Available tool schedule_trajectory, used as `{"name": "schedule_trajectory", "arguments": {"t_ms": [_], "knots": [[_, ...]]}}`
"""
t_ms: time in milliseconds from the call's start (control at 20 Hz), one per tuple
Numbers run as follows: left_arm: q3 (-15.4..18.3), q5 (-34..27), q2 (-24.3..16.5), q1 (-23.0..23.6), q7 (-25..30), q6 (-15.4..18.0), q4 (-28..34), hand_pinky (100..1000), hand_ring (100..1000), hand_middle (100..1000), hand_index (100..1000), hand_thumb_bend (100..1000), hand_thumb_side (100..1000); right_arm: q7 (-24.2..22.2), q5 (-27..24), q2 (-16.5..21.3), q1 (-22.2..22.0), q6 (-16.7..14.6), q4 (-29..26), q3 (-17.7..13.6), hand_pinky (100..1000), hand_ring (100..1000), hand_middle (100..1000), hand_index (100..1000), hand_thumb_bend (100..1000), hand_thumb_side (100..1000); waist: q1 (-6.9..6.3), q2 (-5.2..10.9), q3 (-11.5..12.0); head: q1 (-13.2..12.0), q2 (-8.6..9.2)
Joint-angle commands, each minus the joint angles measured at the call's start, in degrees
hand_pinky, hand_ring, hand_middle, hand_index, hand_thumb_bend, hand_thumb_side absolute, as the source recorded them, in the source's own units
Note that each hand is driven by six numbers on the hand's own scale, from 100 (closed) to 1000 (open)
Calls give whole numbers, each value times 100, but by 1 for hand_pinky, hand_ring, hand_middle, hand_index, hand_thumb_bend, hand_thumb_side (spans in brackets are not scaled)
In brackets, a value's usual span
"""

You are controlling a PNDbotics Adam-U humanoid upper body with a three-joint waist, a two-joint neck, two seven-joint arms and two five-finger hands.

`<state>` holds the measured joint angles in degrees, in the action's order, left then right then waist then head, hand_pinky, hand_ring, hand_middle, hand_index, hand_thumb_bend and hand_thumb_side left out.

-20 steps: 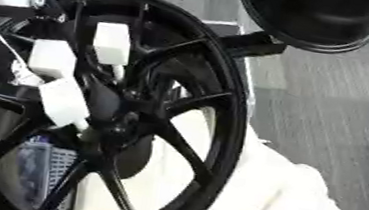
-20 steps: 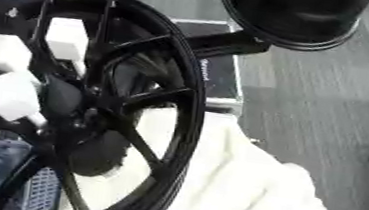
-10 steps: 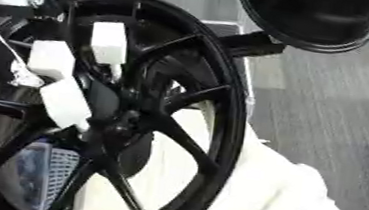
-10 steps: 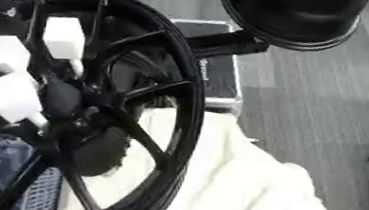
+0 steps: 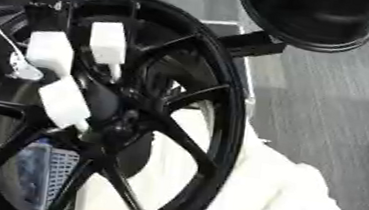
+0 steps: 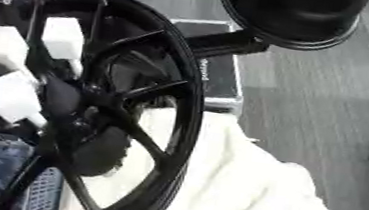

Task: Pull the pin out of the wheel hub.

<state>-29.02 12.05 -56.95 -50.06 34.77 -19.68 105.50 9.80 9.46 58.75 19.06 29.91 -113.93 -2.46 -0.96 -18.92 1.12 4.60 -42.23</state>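
1. Nearest the camera, a white cloth (image 5: 282,199) lay under and beside the lower part of the wheel (image 5: 233,108). A bluish meshed thing (image 5: 43,173) showed through the spokes at lower left; what it was could not be told.
2. The wheel lay roughly flat, face up. Its hub (image 5: 120,119) sat left of centre where the spokes met.
3. Three white block-headed pieces clustered at the hub: lower pin (image 5: 63,102), left pin (image 5: 49,52), upper pin (image 5: 107,42). Thin stems ran from them toward the hub, so they read as the pins, the left one being drawn out, the other two still seated.
4. Black and silver mechanism at the left edge was likely the left hand (image 5: 13,63), holding the left pin. The right hand showed in neither view.
5. Advice: keep to the left block head only, pull straight along its stem away from the hub, avoid the neighbouring heads and spokes, and watch that the wheel does not tip off the cloth.
6. Farther back were a black case (image 6: 218,76) on grey floor and two round black objects (image 6: 287,11) at the top.
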Motion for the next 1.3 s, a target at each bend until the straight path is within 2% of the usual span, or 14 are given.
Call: {"name": "schedule_trajectory", "arguments": {"t_ms": [50, 550, 800, 1050, 1300], "knots": [[257, -56, -318, -102, -70, -94, 226, 664, 503, 385, 562, 491, 100, 40, 8, 160, 21, 7, -67, -105, 836, 660, 576, 733, 100, 432, 6, 151, 9, 31, 45], [847, -504, -772, 108, -186, -327, 853, 661, 494, 375, 555, 484, 100, 47, 53, 206, -29, 17, -67, -125, 837, 661, 577, 734, 100, 426, -5, 216, 67, 91, 20], [1309, -757, -955, 224, -387, -329, 880, 660, 490, 368, 552, 459, 100, 62, 66, 224, -75, 29, -67, -149, 837, 662, 577, 734, 100, 423, 7, 224, 106, 112, 17], [2012, -984, -1159, 522, -813, -397, 384, 655, 485, 359, 548, 427, 100, 117, 75, 238, -170, 49, -67, -204, 837, 661, 577, 734, 100, 422, 17, 221, 186, 170, 7], [2737, -1101, -1239, 809, -1259, -718, -332, 654, 484, 356, 549, 382, 100, 176, 79, 248, -272, 75, -67, -260, 837, 662, 577, 734, 100, 420, 39, 234, 260, 218, 1]]}}
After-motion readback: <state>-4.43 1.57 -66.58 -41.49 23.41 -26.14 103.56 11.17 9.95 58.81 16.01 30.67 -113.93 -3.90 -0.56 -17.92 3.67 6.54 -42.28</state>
